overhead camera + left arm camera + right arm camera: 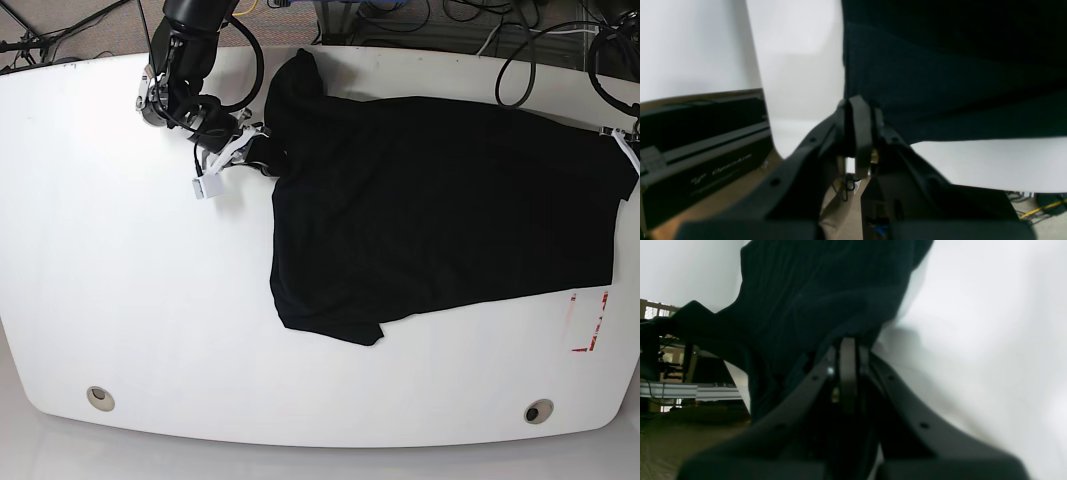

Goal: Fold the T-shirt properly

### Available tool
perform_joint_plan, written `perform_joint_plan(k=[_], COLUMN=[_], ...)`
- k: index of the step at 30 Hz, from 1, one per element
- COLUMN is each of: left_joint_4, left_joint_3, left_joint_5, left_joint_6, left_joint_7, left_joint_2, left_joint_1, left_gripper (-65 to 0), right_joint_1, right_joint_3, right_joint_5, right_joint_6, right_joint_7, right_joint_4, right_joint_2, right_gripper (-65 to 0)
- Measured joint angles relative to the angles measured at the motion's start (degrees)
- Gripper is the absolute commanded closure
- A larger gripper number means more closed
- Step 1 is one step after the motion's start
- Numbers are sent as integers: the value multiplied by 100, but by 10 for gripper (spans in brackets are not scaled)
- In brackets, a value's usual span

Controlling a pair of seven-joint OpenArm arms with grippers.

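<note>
The T-shirt [430, 210] is lying spread across the far half of the white table [140, 300], one sleeve poking up toward the far edge and a lower corner folding under near the middle; the right gripper [262, 150] is pressing its fingers together on the cloth at the shirt's left edge in the base view; the left gripper [860, 110] is pinching the opposite edge, its fingers closed on the fabric, close to the far right edge of the table.
</note>
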Motion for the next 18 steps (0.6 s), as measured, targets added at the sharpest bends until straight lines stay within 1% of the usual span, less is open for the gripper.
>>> perform_joint_plan(k=[2,4,7,11,12,13,18], left_joint_4=[0,0,0,7,7,7,22], left_joint_3=[42,57,57,57,57,57,57], left_joint_5=[-31,-39,-39,-55,-55,-39,-66], left_joint_6=[0,0,0,0,0,0,0], left_joint_7=[-2,-2,0,0,7,33,-13], left_joint_2=[4,2,0,20,22,24,20], left_joint_1=[-4,-13,-15,-55,-79,-120,-208], left_gripper=[0,0,0,0,0,0,0], right_joint_1=[-13,-57,-179,-437,-452,-463,-450], right_joint_3=[-7,0,44,81,90,87,72], right_joint_5=[-48,-160,-343,-393,-376,-396,-299], right_joint_6=[-22,-155,-254,-293,-313,-439,-586], right_joint_7=[-59,-179,-282,-511,-520,-518,-424], right_joint_4=[107,293,570,1126,1231,1427,2006], right_joint_2=[-7,-15,7,129,155,197,302], right_gripper=[0,0,0,0,0,0,0])
